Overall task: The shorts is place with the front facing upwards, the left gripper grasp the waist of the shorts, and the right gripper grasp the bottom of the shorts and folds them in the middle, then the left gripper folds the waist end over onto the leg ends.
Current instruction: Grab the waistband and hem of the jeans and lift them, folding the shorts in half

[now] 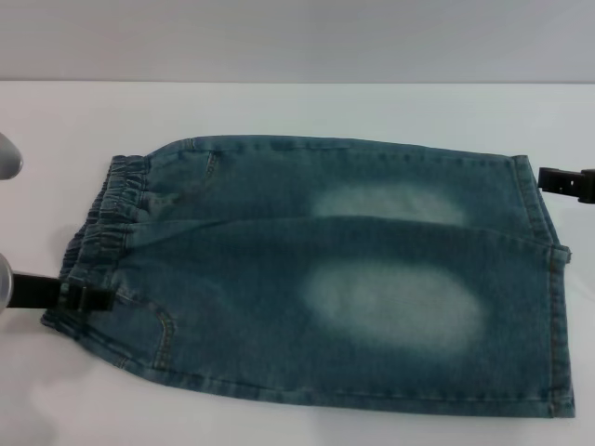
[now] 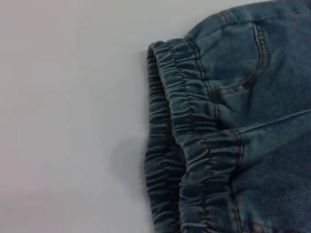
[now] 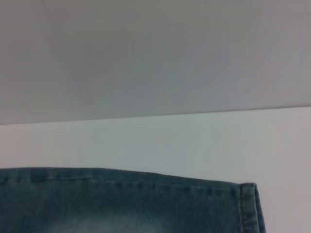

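Two grippers sit at opposite ends of the shorts (image 1: pixel 325 279) as I watch from the head view. I see the white table (image 1: pixel 297 107) as the biggest surface, with bare room all along the far side beyond both grippers and a narrower strip on the near side. I see the shorts spread flat across it, not yet folded, the legs side by side and overlapping only a little, each showing a pale faded patch (image 1: pixel 395 307).

I find the waist of the shorts (image 1: pixel 98 228) right at the left gripper (image 1: pixel 88 299), its ruffled elastic band doubled, with a pocket seam (image 1: pixel 165 330) just beside the claw. I see the left gripper lying low at the near corner of the waistband, touching the denim, but I cannot tell whether its jaws are pinched on the cloth or merely resting there.

I see the bottom of the shorts (image 1: pixel 544 242) just beside the right gripper (image 1: pixel 565 183), which stands at the far corner of the hem, at the fabric's edge; I cannot tell its jaw state either. In the right wrist view the far edge of the shorts and the stitched hem corner (image 3: pixel 248 204) lie flat, with open table beyond.
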